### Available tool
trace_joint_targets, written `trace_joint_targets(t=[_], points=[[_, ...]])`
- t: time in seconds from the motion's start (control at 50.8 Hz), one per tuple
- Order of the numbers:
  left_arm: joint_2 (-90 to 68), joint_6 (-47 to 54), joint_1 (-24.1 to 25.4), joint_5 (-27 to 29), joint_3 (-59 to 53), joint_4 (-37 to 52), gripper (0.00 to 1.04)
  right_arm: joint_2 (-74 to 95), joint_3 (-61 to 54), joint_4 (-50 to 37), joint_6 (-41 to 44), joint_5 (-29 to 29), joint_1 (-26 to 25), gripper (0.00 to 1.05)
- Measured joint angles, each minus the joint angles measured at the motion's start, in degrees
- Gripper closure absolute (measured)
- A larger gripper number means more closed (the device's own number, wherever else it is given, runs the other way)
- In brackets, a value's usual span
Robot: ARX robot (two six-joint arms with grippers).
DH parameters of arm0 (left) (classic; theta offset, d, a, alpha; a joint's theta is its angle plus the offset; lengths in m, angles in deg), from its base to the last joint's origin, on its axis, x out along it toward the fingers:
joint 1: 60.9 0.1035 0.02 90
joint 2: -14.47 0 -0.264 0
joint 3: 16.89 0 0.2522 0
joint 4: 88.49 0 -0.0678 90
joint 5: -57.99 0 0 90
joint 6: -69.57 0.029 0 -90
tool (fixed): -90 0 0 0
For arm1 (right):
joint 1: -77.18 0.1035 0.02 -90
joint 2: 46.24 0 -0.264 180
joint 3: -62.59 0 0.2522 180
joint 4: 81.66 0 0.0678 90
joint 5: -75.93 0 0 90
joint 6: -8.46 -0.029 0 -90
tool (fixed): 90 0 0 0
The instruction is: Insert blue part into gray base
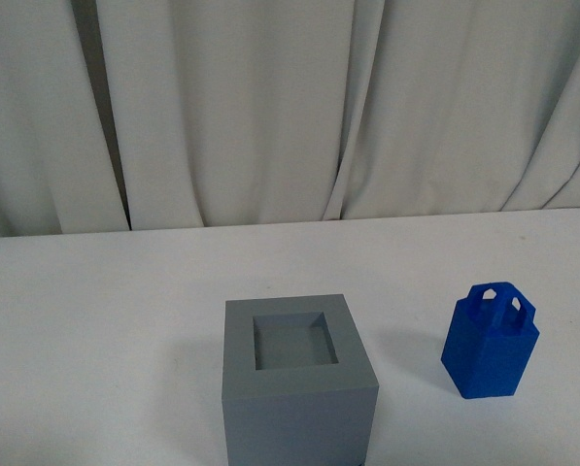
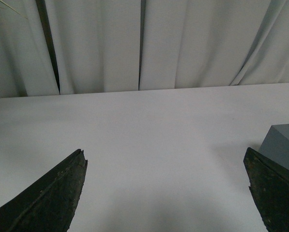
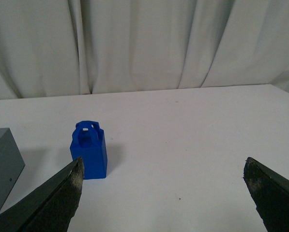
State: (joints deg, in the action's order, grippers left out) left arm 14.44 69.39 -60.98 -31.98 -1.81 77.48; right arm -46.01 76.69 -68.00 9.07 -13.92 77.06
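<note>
Blue part [image 1: 491,345] is seen upright on the white desk [image 1: 95,320], right of the gray base [image 1: 299,388] and apart from it. Left fingers [image 2: 47,198] and right fingers [image 3: 42,203] are spread wide, empty.

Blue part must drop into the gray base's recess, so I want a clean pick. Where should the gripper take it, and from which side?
Probably its looped handle, from above with the right gripper: the blue part stands upright, clear of the gray base, and that leaves its square body free for the recess.

Upright blue part [image 3: 89,152] near gray base [image 3: 1,166], right gripper [image 3: 163,163] agape.
</note>
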Motion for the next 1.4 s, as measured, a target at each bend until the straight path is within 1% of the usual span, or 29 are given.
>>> trace_joint_targets(t=[1.396], points=[[0.0, 0.0, 0.0, 0.0, 0.0, 0.0, 0.06, 0.0, 0.0, 0.0, 0.0, 0.0, 0.0, 0.07]])
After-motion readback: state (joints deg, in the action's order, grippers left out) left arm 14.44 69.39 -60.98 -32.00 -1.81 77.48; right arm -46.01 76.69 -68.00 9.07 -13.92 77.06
